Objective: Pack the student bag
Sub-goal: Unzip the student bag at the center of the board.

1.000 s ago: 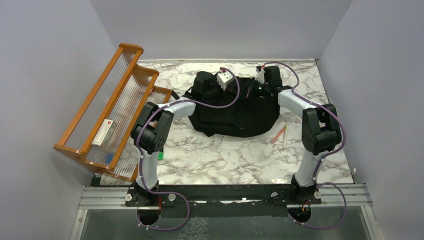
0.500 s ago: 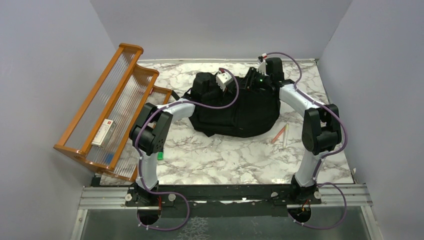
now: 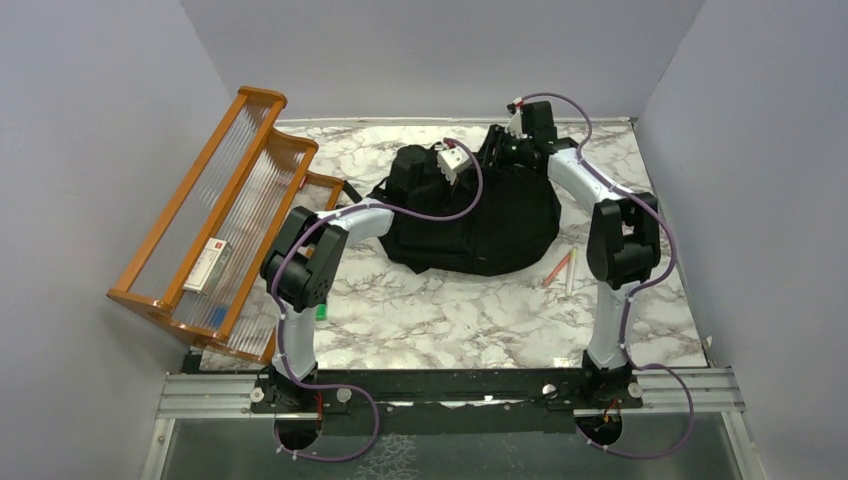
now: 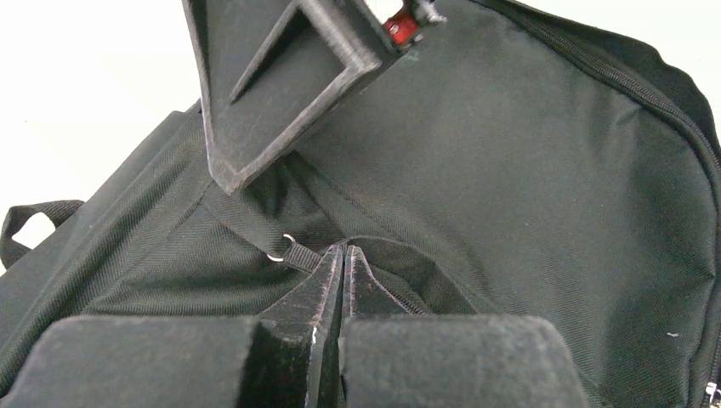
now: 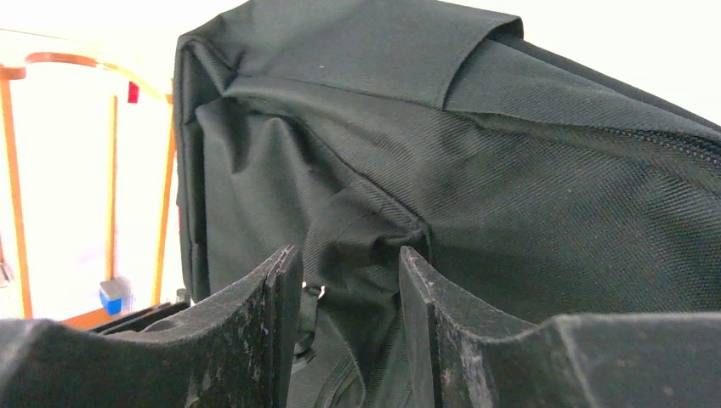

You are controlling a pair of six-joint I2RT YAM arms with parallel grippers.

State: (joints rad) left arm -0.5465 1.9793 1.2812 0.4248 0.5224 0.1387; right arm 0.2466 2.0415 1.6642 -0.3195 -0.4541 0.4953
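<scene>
Top camera looks down from behind; wrist cameras closely share the student bag [image 4: 527, 170].

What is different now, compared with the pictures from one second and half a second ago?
The right gripper moved toward the far edge of the table. It is opening at a fold of the student bag. The left gripper stayed shut on the bag at nearly the same place. The wooden rack and the pencils did not move.
</scene>
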